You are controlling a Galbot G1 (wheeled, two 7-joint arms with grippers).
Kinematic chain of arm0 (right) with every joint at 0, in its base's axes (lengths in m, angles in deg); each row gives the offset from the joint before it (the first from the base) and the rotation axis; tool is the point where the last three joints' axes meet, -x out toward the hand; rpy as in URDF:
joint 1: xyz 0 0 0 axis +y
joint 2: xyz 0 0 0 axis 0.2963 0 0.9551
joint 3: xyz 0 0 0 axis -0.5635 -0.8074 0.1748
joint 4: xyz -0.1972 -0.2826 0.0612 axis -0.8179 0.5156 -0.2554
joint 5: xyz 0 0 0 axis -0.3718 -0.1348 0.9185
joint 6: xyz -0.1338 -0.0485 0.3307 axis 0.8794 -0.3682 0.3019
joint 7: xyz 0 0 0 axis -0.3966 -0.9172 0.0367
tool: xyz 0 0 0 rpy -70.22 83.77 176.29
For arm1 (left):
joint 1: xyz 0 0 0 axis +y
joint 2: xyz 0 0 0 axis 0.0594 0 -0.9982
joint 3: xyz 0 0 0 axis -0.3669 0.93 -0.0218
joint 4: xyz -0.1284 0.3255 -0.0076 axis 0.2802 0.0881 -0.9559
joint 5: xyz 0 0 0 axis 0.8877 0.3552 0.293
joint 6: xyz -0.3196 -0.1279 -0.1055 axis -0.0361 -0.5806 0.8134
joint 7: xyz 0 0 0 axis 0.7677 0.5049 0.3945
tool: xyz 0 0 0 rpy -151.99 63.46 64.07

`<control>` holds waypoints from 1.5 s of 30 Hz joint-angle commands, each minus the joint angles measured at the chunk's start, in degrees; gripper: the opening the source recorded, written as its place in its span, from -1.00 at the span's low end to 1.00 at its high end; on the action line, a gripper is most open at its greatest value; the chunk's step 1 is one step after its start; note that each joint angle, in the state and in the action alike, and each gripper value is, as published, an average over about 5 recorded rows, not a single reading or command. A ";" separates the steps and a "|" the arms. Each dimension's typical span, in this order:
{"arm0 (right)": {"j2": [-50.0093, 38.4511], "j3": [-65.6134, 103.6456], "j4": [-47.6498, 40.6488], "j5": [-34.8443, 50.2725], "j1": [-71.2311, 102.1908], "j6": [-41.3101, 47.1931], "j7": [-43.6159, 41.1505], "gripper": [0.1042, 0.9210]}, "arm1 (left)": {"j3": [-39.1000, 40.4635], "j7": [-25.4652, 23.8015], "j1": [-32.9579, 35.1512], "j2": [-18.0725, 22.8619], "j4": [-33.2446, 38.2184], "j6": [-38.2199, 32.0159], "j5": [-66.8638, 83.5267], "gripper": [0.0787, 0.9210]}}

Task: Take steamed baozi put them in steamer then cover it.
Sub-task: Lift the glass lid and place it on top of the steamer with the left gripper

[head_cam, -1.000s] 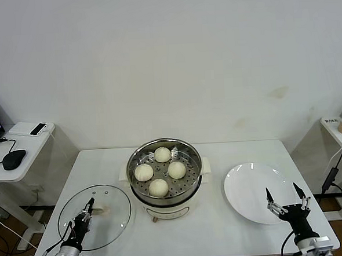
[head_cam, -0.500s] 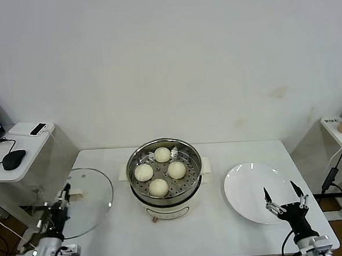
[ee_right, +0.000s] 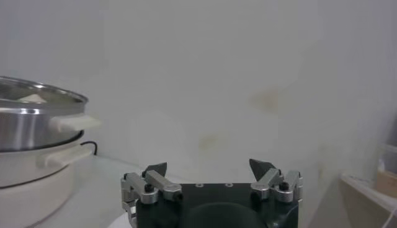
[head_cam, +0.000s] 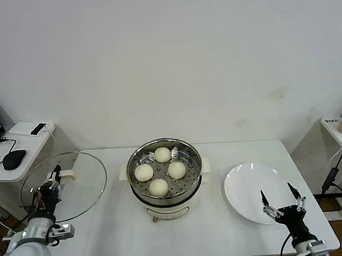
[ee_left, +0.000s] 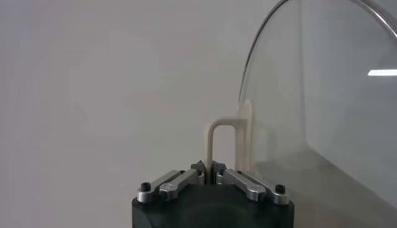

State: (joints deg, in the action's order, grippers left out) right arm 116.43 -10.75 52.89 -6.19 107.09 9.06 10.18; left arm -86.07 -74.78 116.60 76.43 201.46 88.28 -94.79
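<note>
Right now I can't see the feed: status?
Left claw shut on cover, lifted. Right claw open over plate. Four baozi in steamer. Path clear.

Creams, steel and white on a white surface

Four smooth cream-white round buns sit in the shiny stainless-steel round steamer pot, its tray dotted with holes, base cream-white; the clear glass round lid has a cream-white handle; the round flat plate is plain white.

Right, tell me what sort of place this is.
Probably a lab or office corner set up for a cooking trial, not a real kitchen: a plain white table against a bare wall, a steamer of buns, and a side desk with a computer mouse.
</note>
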 commanded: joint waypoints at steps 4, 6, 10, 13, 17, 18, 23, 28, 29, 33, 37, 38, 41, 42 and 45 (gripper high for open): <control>0.69 -2.92 -1.23 -3.12 -0.38 -0.52 0.27 0.76 | 19.48 -8.93 -13.03 -4.86 8.27 12.54 5.73 -0.87; 1.02 -3.58 -1.57 -3.76 -0.82 -0.56 0.32 0.76 | 22.29 -10.76 -15.27 -3.78 8.30 13.85 2.84 -0.87; 1.76 -5.44 -2.57 -5.46 -1.77 -0.51 0.39 0.76 | 25.78 -14.64 -17.94 -0.49 7.70 16.05 -3.07 -0.87; 2.69 -7.33 -3.67 -7.26 -2.80 -0.34 0.41 0.76 | 26.88 -16.22 -18.66 2.39 7.09 16.76 -6.27 -0.87; 4.19 -9.64 -5.53 -9.86 -3.94 -0.27 0.57 0.76 | 27.63 -16.74 -19.40 6.58 5.86 16.82 -9.11 -0.87; 4.44 -10.13 -5.99 -10.43 -4.07 -0.33 0.63 0.76 | 27.86 -16.78 -19.66 7.53 5.44 16.76 -9.72 -0.87; 4.59 -10.93 -7.04 -11.54 -4.27 -0.51 0.74 0.76 | 29.45 -16.51 -21.02 11.48 3.22 16.60 -11.70 -0.87; 4.35 -11.16 -7.40 -11.76 -4.71 -0.38 0.67 0.76 | 31.50 -16.22 -23.11 15.66 1.24 16.61 -13.64 -0.87; 4.36 -11.35 -7.48 -11.84 -4.79 -0.35 0.66 0.76 | 32.01 -16.27 -23.47 16.45 0.93 16.63 -14.09 -0.87; 4.63 -12.30 -7.73 -12.36 -4.96 -0.29 0.64 0.76 | 33.65 -16.53 -24.65 19.24 -0.22 16.66 -15.72 -0.87; 4.84 -12.88 -7.81 -12.75 -4.95 -0.24 0.60 0.76 | 34.86 -16.78 -26.18 20.51 -1.27 16.75 -16.36 -0.87; 4.85 -12.89 -7.83 -12.77 -4.95 -0.23 0.59 0.76 | 35.15 -16.83 -26.57 20.63 -1.51 16.78 -16.41 -0.87; 4.80 -12.68 -7.87 -12.74 -4.92 -0.22 0.59 0.76 | 35.97 -16.86 -27.47 21.19 -2.23 16.84 -16.61 -0.87; 4.77 -12.58 -7.89 -12.73 -4.91 -0.21 0.59 0.76 | 36.27 -16.84 -27.68 21.54 -2.45 16.84 -16.73 -0.87; 4.68 -12.42 -7.94 -12.73 -4.86 -0.20 0.58 0.76 | 37.36 -16.82 -28.24 22.86 -3.19 16.82 -17.33 -0.87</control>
State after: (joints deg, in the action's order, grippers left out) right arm 120.95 -22.58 45.33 -18.31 102.41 8.83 10.77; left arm -52.28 -91.12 91.29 94.29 200.42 104.77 -109.68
